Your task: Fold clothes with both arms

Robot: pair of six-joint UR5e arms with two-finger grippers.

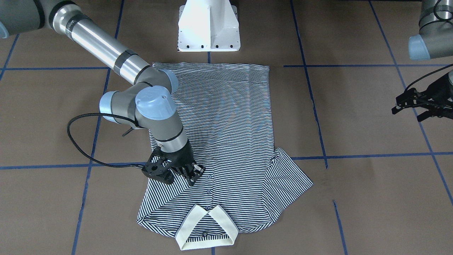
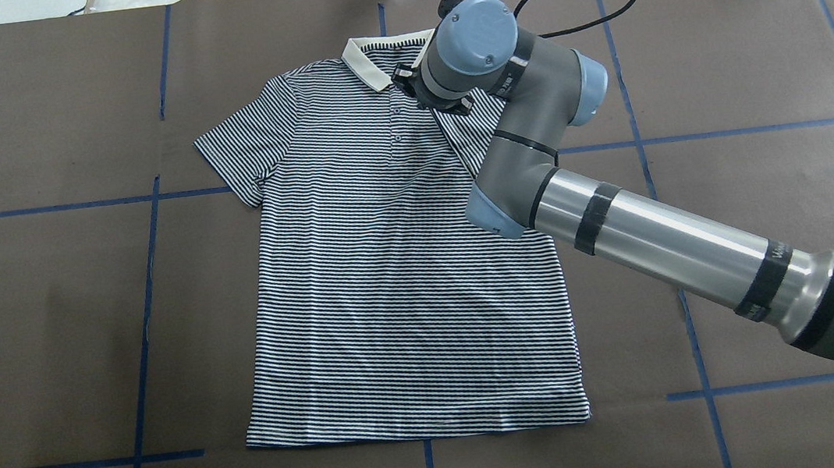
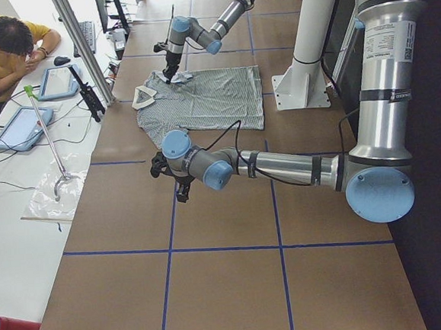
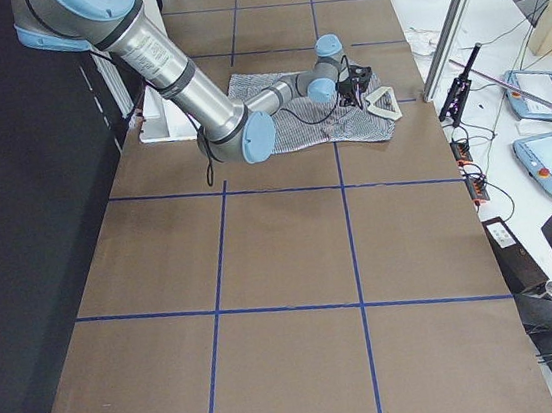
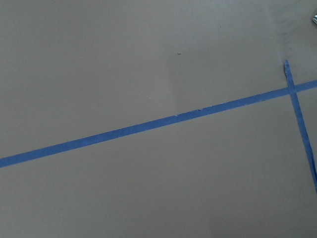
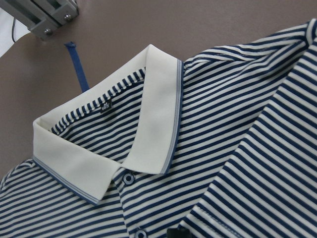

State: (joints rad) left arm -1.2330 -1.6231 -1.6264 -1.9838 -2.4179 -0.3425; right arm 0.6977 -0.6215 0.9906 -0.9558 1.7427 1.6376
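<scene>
Brown-paper table (image 1: pixel 354 117) with a blue tape grid, and a white pedestal (image 1: pixel 208 28) at the robot's edge.

Front view: the shirt (image 1: pixel 226 124) lies flat, front up, hem near the pedestal and collar (image 1: pixel 207 230) at the far end. The right gripper (image 1: pixel 191 173) is down on the shirt's left shoulder, just beside the placket. The sleeve on that side lies turned in over the chest, so I read this as the sleeve fold being laid down. Its fingers are closed; can't tell if they are pinching cloth. The left gripper (image 1: pixel 410 106) hangs well apart from the shirt, off to the right in this view. Its fingers look spread with nothing in them; probably parked to keep clear.

Overhead: the right arm (image 2: pixel 661 237) crosses the shirt's left side and its wrist hides the gripper. The right sleeve (image 2: pixel 243 152) lies out flat, not yet folded.

Left side view: the left gripper is raised over bare table. A person (image 3: pixel 5 52) sits at a desk beyond the far edge.

Right side view: too small to settle the fingers.

Left wrist: only paper and tape (image 5: pixel 148 124), so no cloth under it.

Right wrist: collar and top button (image 6: pixel 129 178) fill the view, so the gripper sits just short of the collar, on the robot's side. My guess for the next move: the left arm takes the right sleeve.
</scene>
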